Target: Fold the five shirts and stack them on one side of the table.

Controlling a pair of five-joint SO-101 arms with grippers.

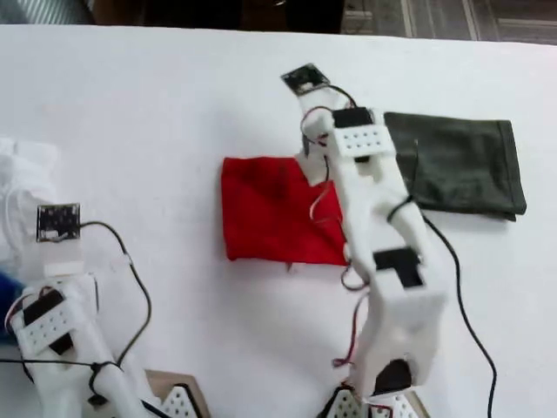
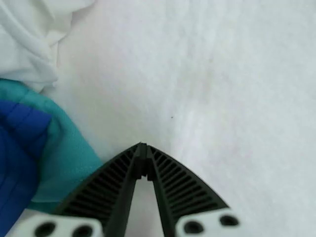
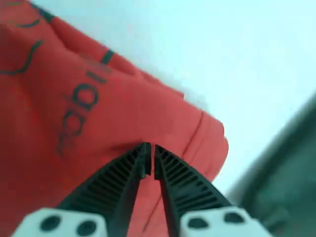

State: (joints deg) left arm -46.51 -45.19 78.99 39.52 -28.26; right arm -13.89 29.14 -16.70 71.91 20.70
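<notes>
Cloth of the red shirt (image 1: 270,213) looks soft, light and limp, best pinched at a folded edge; right gripper (image 3: 149,159) and left gripper (image 2: 143,162) are both closed.

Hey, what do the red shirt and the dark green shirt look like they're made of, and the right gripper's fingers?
Red shirt: soft matte knit, likely cotton jersey; it creases softly and carries dark print. Dark green shirt: matte fabric too, folded flat; weave unclear. Right gripper: its fingers look like rigid black plastic with ribbed faces.
</notes>
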